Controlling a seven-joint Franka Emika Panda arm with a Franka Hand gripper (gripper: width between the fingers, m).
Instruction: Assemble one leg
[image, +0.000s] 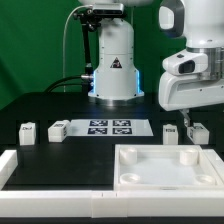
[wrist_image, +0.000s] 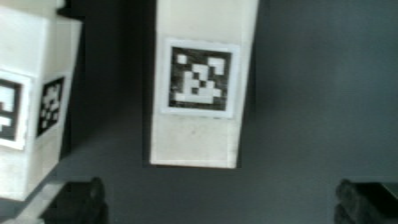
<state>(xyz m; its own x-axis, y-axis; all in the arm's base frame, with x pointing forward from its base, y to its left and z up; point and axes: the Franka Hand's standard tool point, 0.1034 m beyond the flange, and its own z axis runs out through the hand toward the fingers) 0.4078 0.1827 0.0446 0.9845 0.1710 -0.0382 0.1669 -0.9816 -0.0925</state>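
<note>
Hangs low over the dark table (image: 55, 105), on the exterior view's right. Shows up in the wrist view as a tool (wrist_image: 219, 200) spread wide, with nothing at all between its two dark fingertips (wrist_image: 71, 200). Holds nothing yet. Finds the leg (wrist_image: 196, 92) on the table right under the wrist camera, white, with its black-and-white tag facing that camera. Sits not between the fingertips but just past the gap, in line with the middle of it. Runs long-ways straight away from the tool, so the two long sides of the leg face one fingertip each. Looks good for a squeeze across the narrow way, with no need to turn first. Leaves a second leg (wrist_image: 32, 100) just beside the first, almost side by side, with only a thin dark strip of table between them. Seems to call for a small slide along the long way of the leg, then a drop straight down, with one fingertip going into that thin strip and not bumping the neighbour.
</note>
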